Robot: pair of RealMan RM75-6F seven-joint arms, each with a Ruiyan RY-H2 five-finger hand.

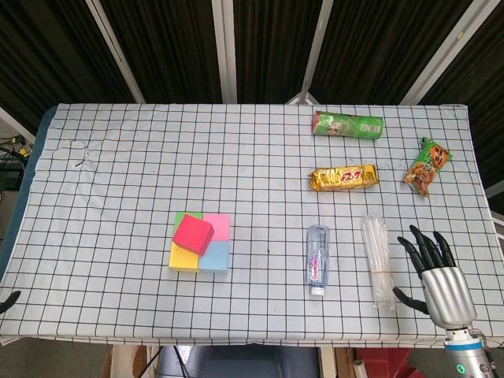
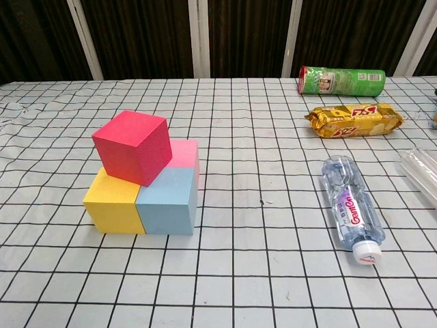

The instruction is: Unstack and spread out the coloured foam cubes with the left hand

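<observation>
Foam cubes first: your yellow cube (image 2: 113, 203) and blue cube (image 2: 167, 202) sit nearest on the tabletop (image 1: 118, 157), the red cube (image 2: 134, 145) stacked on top, tilted, pink cube (image 2: 186, 156) behind. Your right robot hand (image 1: 435, 272) rests open, fingers spread; your left robot hand (image 1: 8, 300) barely shows, state unclear.

A table (image 1: 118, 157) fills most of the room from where I stand, draped in a white cloth (image 2: 259, 109) ruled with a black grid, rumpled toward ten o'clock. Behind it at twelve o'clock hang dark corrugated panels (image 1: 173, 47), split by pale slanting metal struts (image 1: 225, 47). The light is even and flat. A grey-blue object shows at six o'clock.
</observation>
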